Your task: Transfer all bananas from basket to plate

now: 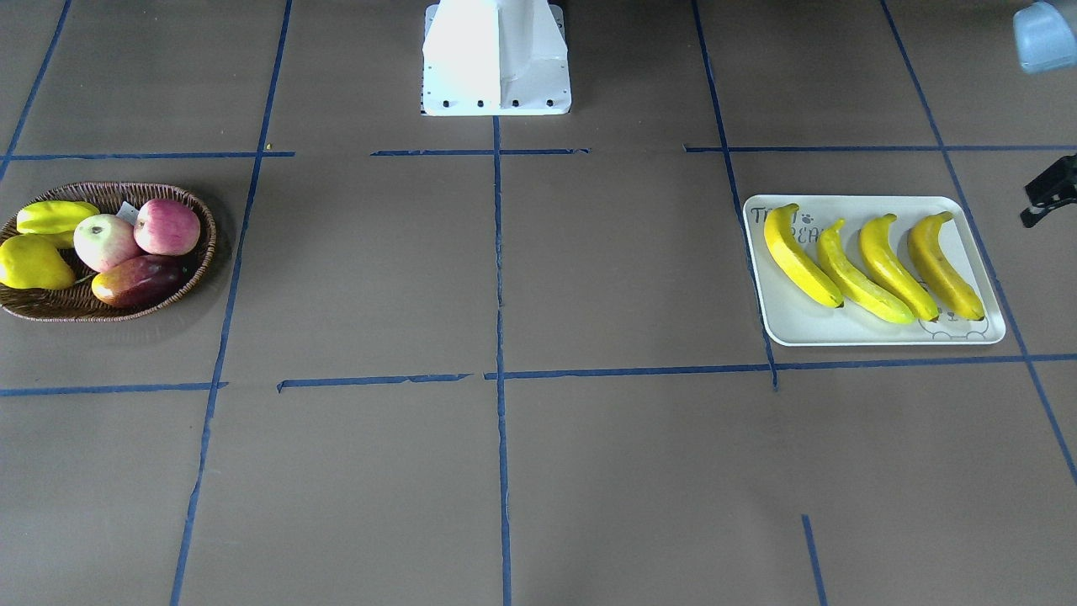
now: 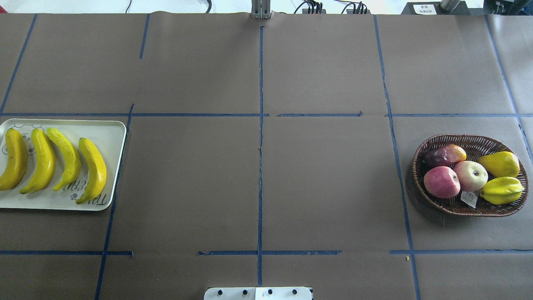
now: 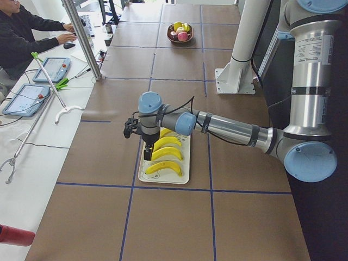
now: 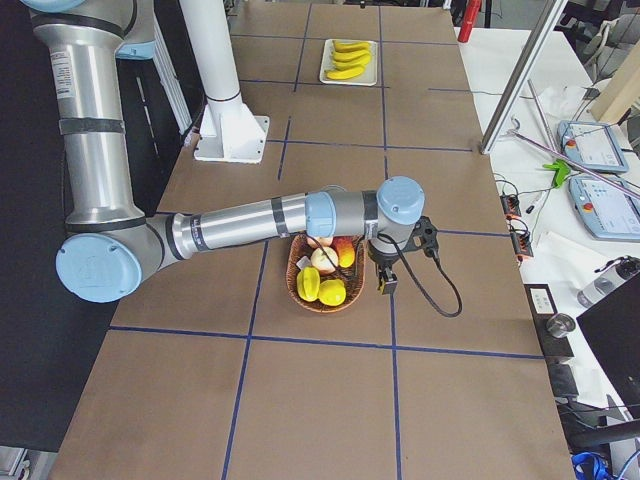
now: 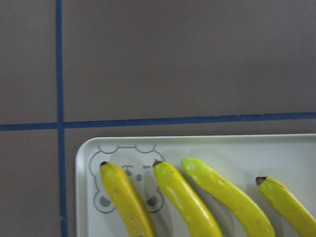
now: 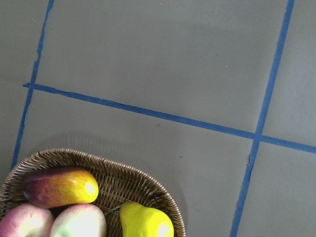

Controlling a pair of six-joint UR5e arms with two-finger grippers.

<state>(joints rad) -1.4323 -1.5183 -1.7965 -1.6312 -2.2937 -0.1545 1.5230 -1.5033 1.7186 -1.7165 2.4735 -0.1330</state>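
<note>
Several long yellow bananas lie side by side on the pale plate at the table's left end, also seen from across the table as bananas on the plate. The wicker basket at the right end holds two apples, a reddish mango and two plump yellow fruits; no banana shows in it. My left gripper hangs over the plate's outer edge, my right gripper beside the basket. The left one is open; whether the right one is open or shut, I cannot tell.
The robot's white base stands at the table's middle edge. Blue tape lines cross the brown table. A side bench with tablets and tools runs along the far side, where a person sits.
</note>
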